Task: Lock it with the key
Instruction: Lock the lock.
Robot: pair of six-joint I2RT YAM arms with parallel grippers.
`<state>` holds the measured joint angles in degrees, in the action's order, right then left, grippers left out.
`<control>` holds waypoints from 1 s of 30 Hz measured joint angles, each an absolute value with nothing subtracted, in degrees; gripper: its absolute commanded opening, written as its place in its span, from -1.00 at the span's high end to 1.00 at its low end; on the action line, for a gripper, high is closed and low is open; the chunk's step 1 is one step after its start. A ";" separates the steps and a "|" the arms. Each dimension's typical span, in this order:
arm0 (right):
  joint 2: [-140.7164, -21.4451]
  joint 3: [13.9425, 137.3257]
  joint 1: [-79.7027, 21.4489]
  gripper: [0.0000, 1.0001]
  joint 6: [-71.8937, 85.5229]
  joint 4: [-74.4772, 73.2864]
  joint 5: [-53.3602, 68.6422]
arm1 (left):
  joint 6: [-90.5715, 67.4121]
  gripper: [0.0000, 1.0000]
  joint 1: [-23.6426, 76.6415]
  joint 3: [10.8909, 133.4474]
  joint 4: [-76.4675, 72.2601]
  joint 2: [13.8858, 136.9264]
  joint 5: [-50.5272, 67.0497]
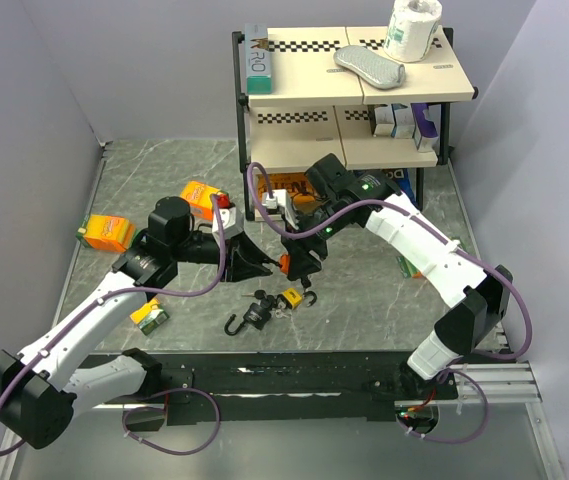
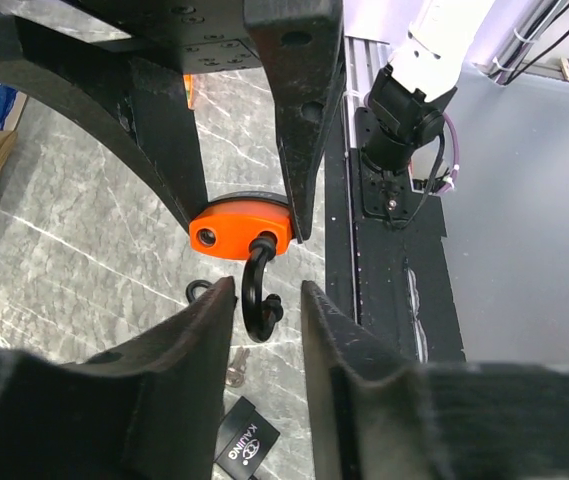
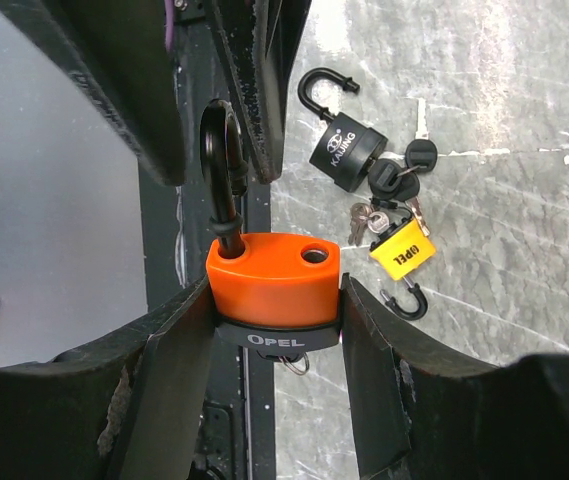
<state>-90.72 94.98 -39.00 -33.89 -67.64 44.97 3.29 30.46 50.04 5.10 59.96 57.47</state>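
Right wrist: right tool [image 3: 274, 300] pinches orange padlock [image 3: 274, 268]; left tool [image 2: 267, 290] spread near its shackle [image 2: 251, 285]; padlock underside hidden.

The top camera looks down from high up behind the arms and sees the whole table [image 1: 164, 190]. Both wrist cameras look from very close. All three see the orange padlock [image 3: 274, 285], each from a different side.

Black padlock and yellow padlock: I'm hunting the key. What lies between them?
Black-headed keys lie between the black padlock and yellow padlock, clearest in right wrist view.
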 measured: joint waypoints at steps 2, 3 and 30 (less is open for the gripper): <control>-90.72 95.37 -39.11 1.00 -33.98 -67.81 44.88 | 3.57 0.39 30.46 50.04 5.37 59.99 57.45; -90.72 95.64 -39.13 1.00 -34.00 -67.85 44.88 | 3.73 0.47 30.46 50.04 5.43 60.01 57.34; -90.72 96.31 -39.66 1.00 -35.27 -69.06 44.86 | 2.11 0.35 30.46 50.06 5.41 59.96 56.51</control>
